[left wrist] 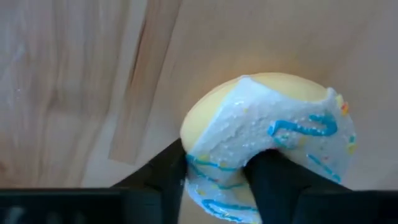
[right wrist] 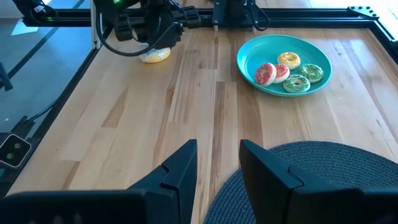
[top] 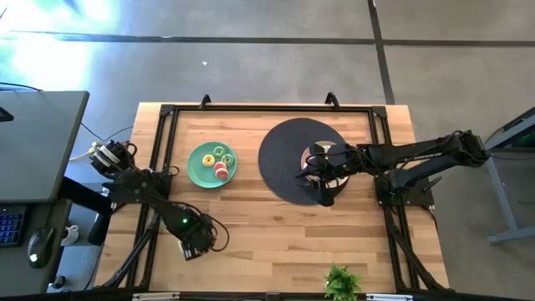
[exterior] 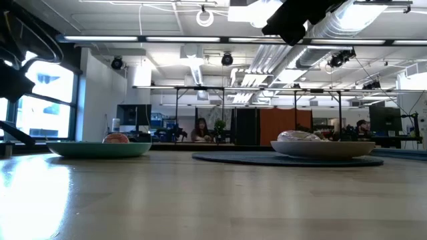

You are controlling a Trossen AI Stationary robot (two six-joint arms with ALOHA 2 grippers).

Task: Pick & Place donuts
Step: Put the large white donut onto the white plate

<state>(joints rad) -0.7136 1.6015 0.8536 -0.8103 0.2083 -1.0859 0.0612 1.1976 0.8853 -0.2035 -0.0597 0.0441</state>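
Left end effector (top: 199, 242) is down at the table's (top: 276, 234) near-left corner, fingers closing around a white-iced donut (left wrist: 267, 143). Right end effector (right wrist: 217, 165) hovers part-open and empty over the dark mat (top: 284, 163); small donuts (right wrist: 287, 71) sit in the teal plate (right wrist: 249, 53).

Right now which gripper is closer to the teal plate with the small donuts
Left. The left gripper is low at the table's front edge, just in front of the teal plate, at a white-iced donut. The right gripper hovers over the dark round mat, farther away.
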